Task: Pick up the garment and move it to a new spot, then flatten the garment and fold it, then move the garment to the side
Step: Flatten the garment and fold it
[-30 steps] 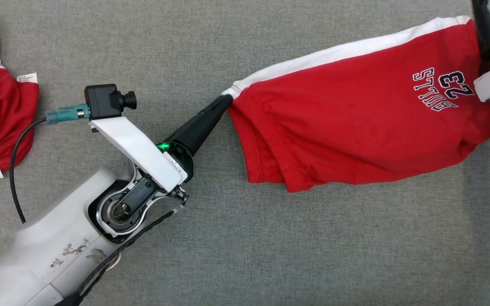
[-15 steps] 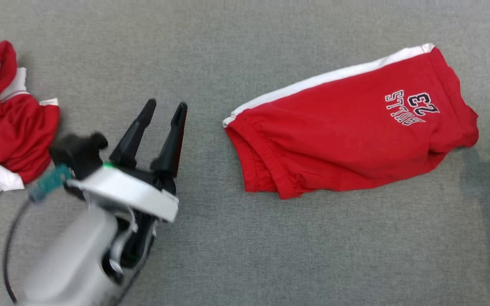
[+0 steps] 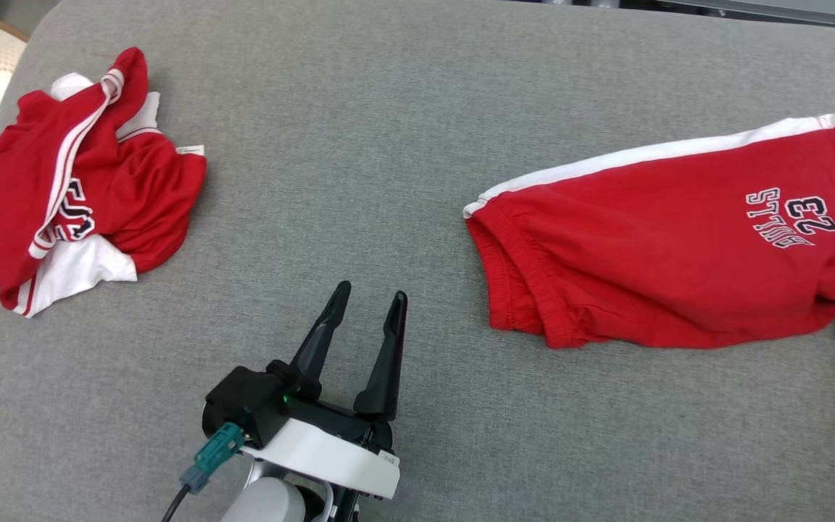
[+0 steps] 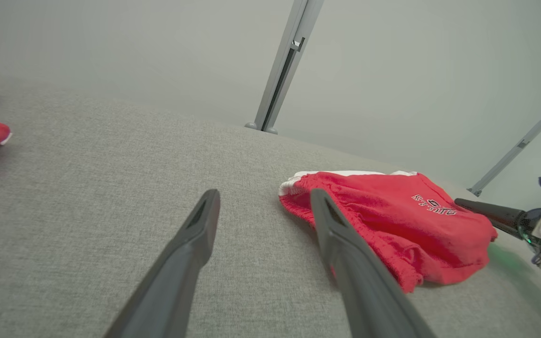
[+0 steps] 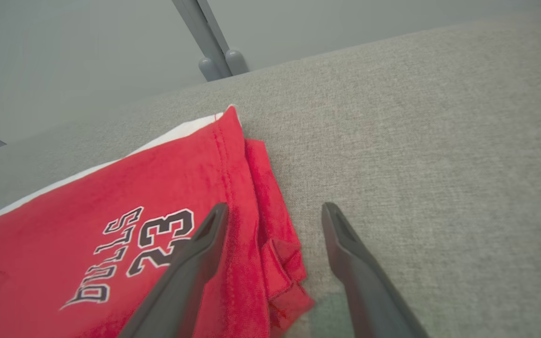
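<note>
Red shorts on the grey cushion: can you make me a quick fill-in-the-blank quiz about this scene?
The red shorts carry the number ____. The stripe along their far edge is ____. The left gripper is ____ and holds nothing. In the head view the crumpled garment lies to the shorts' ____.
Missing words: 23; white; open; left.

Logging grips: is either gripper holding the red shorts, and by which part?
Nothing is held: the left gripper and the right gripper both stand open, and the red shorts lie free.
</note>
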Controlling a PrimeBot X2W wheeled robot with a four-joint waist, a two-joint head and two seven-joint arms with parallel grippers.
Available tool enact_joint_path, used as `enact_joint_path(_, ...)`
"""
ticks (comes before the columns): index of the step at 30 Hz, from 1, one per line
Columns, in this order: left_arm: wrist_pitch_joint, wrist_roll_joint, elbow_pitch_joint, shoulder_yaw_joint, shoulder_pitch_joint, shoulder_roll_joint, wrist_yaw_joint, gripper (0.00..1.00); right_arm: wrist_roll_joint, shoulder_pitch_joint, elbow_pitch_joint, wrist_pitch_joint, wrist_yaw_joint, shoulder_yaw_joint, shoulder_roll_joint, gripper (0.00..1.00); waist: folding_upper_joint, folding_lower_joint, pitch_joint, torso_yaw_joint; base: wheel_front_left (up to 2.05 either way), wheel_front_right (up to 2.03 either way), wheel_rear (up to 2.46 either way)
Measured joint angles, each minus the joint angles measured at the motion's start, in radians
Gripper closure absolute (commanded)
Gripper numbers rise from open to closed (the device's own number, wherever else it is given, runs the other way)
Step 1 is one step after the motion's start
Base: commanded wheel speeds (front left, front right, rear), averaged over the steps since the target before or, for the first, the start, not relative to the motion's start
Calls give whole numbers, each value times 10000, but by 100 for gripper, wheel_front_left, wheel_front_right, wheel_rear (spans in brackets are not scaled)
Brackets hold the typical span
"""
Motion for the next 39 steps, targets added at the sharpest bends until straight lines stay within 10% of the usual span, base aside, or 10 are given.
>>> enact_joint_path(7,0,360,130,71,-5,-65,-244,0,251,-314,464,840,-2,364,159,5,0,0,43,269,0,0,0)
enact_joint_path(10,0,362,61,171,-17,-69,-188,0,420,-342,437,932,-2,476,165,100,0,0,45,204,0,0,0)
enact_joint_path(26,0,585,121,385,-15,-82,-169,0,844,383,121,-167,12,635,-945,100,0,0,-212,-1042,0,0,0)
enact_joint_path(39,0,579,491,399,294,-84,-309,0,-1574,-556,-368,-616,10,1484,-1175,100,0,0,-1077,-1689,0,0,0)
